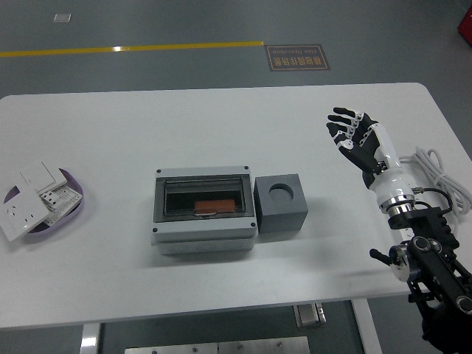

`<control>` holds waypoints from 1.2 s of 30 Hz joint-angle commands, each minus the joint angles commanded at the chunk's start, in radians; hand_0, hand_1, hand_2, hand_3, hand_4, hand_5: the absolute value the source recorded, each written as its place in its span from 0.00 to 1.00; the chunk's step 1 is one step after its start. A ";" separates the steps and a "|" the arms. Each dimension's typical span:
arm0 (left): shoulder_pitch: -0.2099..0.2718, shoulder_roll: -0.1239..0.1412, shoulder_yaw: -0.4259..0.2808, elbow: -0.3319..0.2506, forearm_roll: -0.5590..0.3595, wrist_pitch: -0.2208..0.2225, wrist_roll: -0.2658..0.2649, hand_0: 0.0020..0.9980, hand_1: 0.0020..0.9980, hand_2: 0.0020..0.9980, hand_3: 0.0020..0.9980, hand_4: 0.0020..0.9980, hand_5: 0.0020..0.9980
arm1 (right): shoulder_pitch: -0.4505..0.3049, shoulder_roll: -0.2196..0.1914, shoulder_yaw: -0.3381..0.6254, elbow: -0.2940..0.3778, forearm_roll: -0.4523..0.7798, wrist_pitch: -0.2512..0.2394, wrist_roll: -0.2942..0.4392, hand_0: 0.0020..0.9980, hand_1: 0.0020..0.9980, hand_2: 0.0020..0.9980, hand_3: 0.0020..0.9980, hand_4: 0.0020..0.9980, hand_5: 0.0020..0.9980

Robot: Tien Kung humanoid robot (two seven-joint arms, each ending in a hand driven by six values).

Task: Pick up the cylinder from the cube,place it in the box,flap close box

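My right hand (357,138) black with white finger segments, white forearm, silver wrist ring, black jointed arm, black cable (441,175)

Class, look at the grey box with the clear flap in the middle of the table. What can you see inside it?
Through the flap of the grey box an orange object lies inside, near the front. Its exact shape is unclear through the dark flap, and the rest of the interior is too dark to tell.

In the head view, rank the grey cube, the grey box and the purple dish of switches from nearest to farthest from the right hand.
From the right hand:
1. Grey cube, mid-table, left of the hand, its round socket empty.
2. Grey box, touching the cube's left side.
3. Purple dish of switches, at the table's far left edge.
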State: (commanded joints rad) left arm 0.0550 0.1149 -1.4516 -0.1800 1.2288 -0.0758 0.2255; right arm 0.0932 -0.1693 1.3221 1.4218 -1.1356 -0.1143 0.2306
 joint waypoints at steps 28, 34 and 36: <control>-0.008 0.003 0.001 0.000 0.001 -0.001 0.000 0.64 0.67 0.59 0.66 0.72 0.29 | -0.007 0.006 0.014 -0.003 -0.009 -0.006 -0.007 0.71 0.64 0.65 0.65 0.72 0.22; -0.010 0.002 0.004 0.000 -0.001 -0.001 0.000 0.63 0.67 0.59 0.66 0.72 0.29 | -0.005 0.003 0.015 -0.002 -0.009 -0.009 -0.007 0.71 0.64 0.64 0.64 0.72 0.22; -0.011 0.003 0.004 0.000 0.000 -0.001 0.000 0.63 0.67 0.59 0.66 0.72 0.29 | -0.004 0.000 0.014 -0.003 -0.008 -0.009 -0.007 0.71 0.64 0.64 0.64 0.72 0.22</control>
State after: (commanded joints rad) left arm 0.0437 0.1179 -1.4474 -0.1800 1.2291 -0.0767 0.2260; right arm 0.0896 -0.1697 1.3359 1.4184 -1.1439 -0.1237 0.2235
